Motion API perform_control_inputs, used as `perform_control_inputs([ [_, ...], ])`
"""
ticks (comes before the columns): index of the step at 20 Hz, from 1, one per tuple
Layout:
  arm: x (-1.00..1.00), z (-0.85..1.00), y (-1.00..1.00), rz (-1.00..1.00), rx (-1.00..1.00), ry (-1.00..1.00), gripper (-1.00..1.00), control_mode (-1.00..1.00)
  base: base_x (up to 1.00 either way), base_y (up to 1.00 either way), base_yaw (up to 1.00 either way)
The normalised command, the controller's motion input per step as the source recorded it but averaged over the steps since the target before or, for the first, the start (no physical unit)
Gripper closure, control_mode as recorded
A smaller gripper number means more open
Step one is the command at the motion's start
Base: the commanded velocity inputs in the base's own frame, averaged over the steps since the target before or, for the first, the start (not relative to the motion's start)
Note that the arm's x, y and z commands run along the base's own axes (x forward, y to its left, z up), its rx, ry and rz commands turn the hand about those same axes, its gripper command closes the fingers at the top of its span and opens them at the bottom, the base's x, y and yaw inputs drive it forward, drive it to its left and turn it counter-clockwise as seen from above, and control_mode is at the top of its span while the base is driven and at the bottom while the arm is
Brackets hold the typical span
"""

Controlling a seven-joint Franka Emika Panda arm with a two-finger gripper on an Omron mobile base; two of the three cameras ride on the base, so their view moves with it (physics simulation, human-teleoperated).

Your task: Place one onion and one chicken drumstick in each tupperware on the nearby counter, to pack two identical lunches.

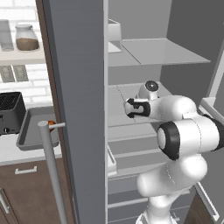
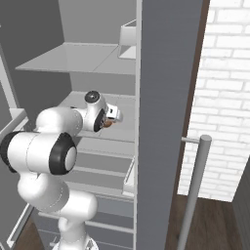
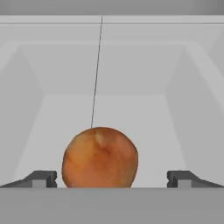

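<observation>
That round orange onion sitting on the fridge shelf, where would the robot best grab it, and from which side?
Across its widest middle, coming down from above, tilted in from the front. The onion is round and sits on the flat shelf, and the open gripper already has a fingertip on either side of it, so closing there should probably hold.

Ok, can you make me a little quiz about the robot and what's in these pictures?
1. True or false: the tool is open, with the onion between its fingertips.
2. Which stands left of the tupperware on the counter? A) a kettle B) a black toaster C) a bowl
3. Fill in: the arm reaches into an open ____ with pale shelves.

Key: 1 true; 2 B; 3 fridge.
</observation>
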Motion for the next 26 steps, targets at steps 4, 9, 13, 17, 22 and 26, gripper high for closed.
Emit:
perform_control_inputs([
  [4, 0.14, -0.28, 0.00, 0.00, 0.00, 0.04, -1.00, -1.00, 0.00, 0.00, 0.00],
  [9, 0.23, -0.25, 0.04, 0.00, 0.00, 0.00, -1.00, -1.00, 0.00, 0.00, 0.00],
  [13, 0.19, -0.31, 0.08, 0.00, 0.00, 0.04, -1.00, -1.00, 0.00, 0.00, 0.00],
  [17, -0.01, -0.47, 0.09, 0.00, 0.00, 0.10, -1.00, -1.00, 0.00, 0.00, 0.00],
  [22, 0.00, -0.39, 0.20, 0.00, 0.00, 0.05, 1.00, -1.00, 0.00, 0.00, 0.00],
  [26, -0.03, -0.37, 0.19, 0.00, 0.00, 0.05, 1.00, -1.00, 0.00, 0.00, 0.00],
])
